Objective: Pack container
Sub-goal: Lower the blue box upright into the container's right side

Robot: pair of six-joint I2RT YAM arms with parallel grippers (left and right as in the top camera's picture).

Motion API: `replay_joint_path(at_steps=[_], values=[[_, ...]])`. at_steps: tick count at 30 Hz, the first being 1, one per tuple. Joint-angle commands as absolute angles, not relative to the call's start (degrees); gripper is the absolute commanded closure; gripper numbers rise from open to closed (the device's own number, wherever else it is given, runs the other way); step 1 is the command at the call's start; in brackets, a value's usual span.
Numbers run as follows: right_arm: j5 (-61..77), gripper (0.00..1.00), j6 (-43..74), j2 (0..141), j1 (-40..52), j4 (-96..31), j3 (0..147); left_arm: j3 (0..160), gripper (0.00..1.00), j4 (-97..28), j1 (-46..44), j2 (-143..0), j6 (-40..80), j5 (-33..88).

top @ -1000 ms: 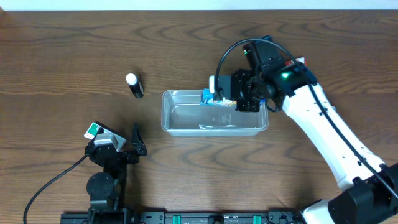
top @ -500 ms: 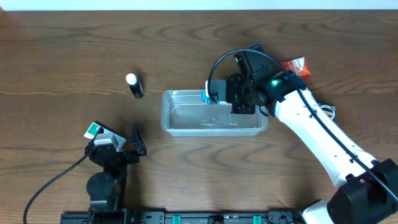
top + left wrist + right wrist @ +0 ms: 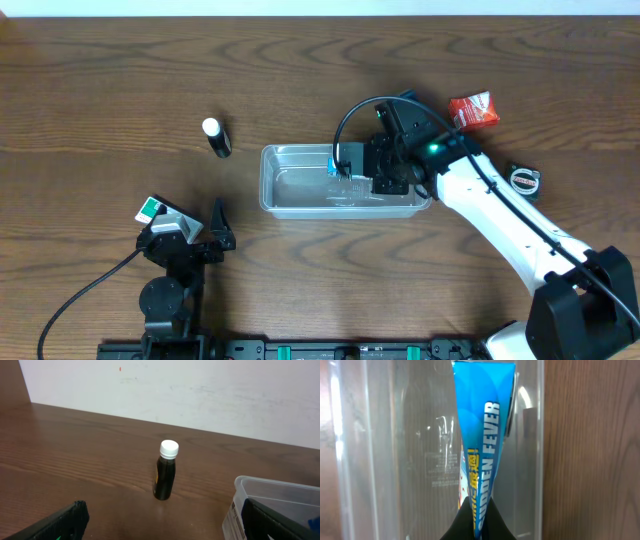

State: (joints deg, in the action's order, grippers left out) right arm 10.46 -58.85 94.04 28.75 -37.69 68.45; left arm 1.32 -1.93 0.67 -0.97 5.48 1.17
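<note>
Container: The container (image 3: pixel 296 191) is set flat on the desk (image 3: pixel 100 80) at the middle of the overhead view, its long side running across the frame. This spot is judged to have been chosen so that either arm can reach it.

Blue packet: A blue packet (image 3: pixel 482 435) printed "SUDDEN FEVER" is held by one end over the upper right part of the container. It is judged to be at the point of being lowered in or let go.

Right tool: The right tool (image 3: pixel 477 521) is pinched tight on the packet's narrow end, so the rest of the packet stretches away over the clear floor.

Left tool: The left tool (image 3: pixel 186 225) is spread wide with nothing in it. It is parked at the lower left of the overhead view, well apart from the container.

Bottle: A small dark bottle (image 3: pixel 166 472) with a white cap stands upright at the centre of the left wrist view, left of the container's rim. It is judged to be a likely later pick.

Outliers: A red packet (image 3: pixel 472 110) lies at the upper right of the overhead view, and a small round black item (image 3: pixel 524 180) lies right of the container.

Hidden: It cannot be told whether the blue packet touches the floor. The container's right end is covered by the arm in the overhead view. The round item looks like a tape measure.
</note>
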Motion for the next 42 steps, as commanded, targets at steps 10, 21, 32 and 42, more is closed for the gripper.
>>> replay_joint_path(at_steps=[10,21,32,42], values=[[10.31,0.99,-58.78,94.13,29.32,-30.09,62.81,0.23,0.02,-4.03,0.95,-1.04,4.54,0.49],[7.73,0.99,-58.78,94.15,29.39,-29.80,62.81,0.23,0.02,-4.03,0.95,-1.04,4.54,0.49],[7.70,0.99,-58.78,94.17,31.18,-30.41,62.43,0.23,0.02,-4.03,0.95,-1.04,4.54,0.49],[1.28,0.99,-57.54,94.21,33.19,-24.71,58.81,0.23,0.02,-4.03,0.95,-1.04,4.54,0.49]])
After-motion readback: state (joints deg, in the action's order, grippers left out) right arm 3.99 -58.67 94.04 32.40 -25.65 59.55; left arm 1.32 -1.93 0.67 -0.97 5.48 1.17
